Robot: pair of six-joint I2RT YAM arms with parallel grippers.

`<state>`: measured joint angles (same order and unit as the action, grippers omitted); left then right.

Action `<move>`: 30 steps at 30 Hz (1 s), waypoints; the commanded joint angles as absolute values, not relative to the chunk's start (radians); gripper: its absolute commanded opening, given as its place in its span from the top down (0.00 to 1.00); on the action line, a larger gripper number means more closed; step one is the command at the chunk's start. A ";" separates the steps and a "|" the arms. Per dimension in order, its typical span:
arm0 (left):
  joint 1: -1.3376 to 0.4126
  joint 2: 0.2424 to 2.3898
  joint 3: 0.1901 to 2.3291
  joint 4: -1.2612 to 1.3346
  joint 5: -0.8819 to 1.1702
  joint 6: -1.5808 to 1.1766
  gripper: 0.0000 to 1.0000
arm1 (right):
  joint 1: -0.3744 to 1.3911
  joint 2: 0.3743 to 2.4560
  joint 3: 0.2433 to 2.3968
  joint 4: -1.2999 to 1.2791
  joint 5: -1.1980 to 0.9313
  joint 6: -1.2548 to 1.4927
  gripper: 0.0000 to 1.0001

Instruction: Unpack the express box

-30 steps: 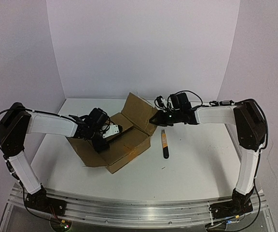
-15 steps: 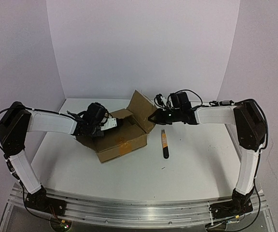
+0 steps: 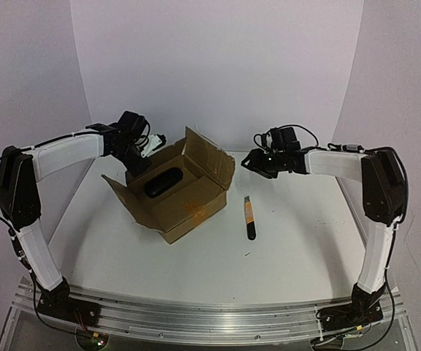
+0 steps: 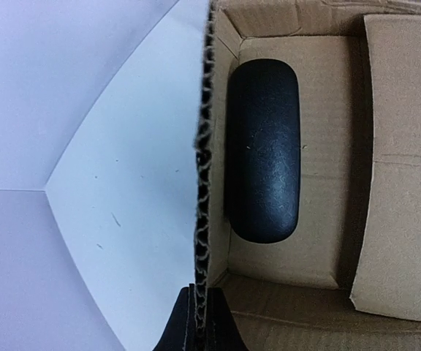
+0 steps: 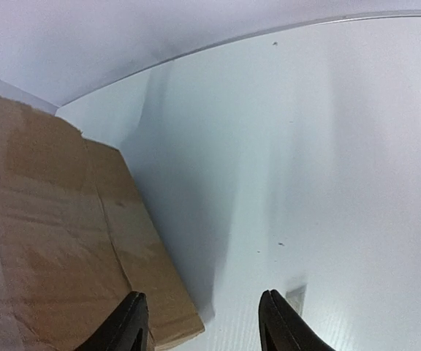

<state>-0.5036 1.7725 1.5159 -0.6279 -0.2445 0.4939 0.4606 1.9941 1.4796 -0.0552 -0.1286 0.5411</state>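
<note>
The express box (image 3: 190,210), a brown carton, stands open at the table's middle. A black oval object (image 3: 163,181) lies inside it. My left gripper (image 3: 137,155) is at the box's back left, raised. In the left wrist view the gripper (image 4: 199,325) is shut on the corrugated edge of a flap (image 4: 205,168), with the black object (image 4: 263,150) lying to the right on the box floor. My right gripper (image 3: 245,162) hovers just right of the upright right flap (image 3: 218,157). Its jaws (image 5: 203,325) stand open with nothing held; the flap's corner (image 5: 64,248) is beside the left finger.
A slim yellow-and-black utility knife (image 3: 249,218) lies on the white table (image 3: 298,234) right of the box. White walls close in behind and at both sides. An inner flap (image 4: 408,183) folds over the box's right part in the left wrist view.
My left gripper shut on a flap and drew it up and back to the left, uncovering the black object. My right gripper opened, let go of the right flap and drew back to the right.
</note>
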 commanded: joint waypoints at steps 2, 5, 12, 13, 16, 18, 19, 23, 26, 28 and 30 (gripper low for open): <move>-0.515 1.738 1.656 -0.677 -0.177 0.356 1.00 | 0.506 1.751 1.436 -0.177 0.121 0.536 0.47; -0.516 1.758 1.695 -0.748 -0.097 0.310 1.00 | 0.601 1.660 1.425 -0.142 0.144 0.373 0.46; -0.518 1.797 1.705 -0.839 0.139 0.191 1.00 | 0.743 1.691 1.477 -0.034 -0.159 -0.046 0.33; -0.517 1.800 1.711 -0.845 0.145 0.177 1.00 | 0.744 1.715 1.500 -0.042 -0.129 -0.007 0.32; -0.517 1.792 1.720 -0.844 0.131 0.118 1.00 | 0.759 1.814 1.589 -0.083 -0.023 0.162 0.33; -0.515 1.779 1.718 -0.839 0.124 0.084 1.00 | 0.786 1.920 1.709 -0.201 0.093 0.259 0.33; -0.515 1.772 1.716 -0.839 0.124 0.066 1.00 | 0.800 1.963 1.789 -0.294 0.155 0.308 0.33; -0.500 1.725 1.645 -0.803 0.143 -0.016 1.00 | 0.852 2.167 2.058 -0.595 0.303 0.381 0.29; -0.433 1.677 1.551 -0.739 0.275 -0.112 1.00 | 0.877 2.272 2.185 -0.718 0.370 0.395 0.03; -0.393 1.665 1.507 -0.719 0.358 -0.159 1.00 | 0.898 2.321 2.229 -0.748 0.394 0.387 0.02; -0.385 1.652 1.474 -0.697 0.393 -0.159 1.00 | 0.922 2.376 2.287 -0.784 0.435 0.366 0.02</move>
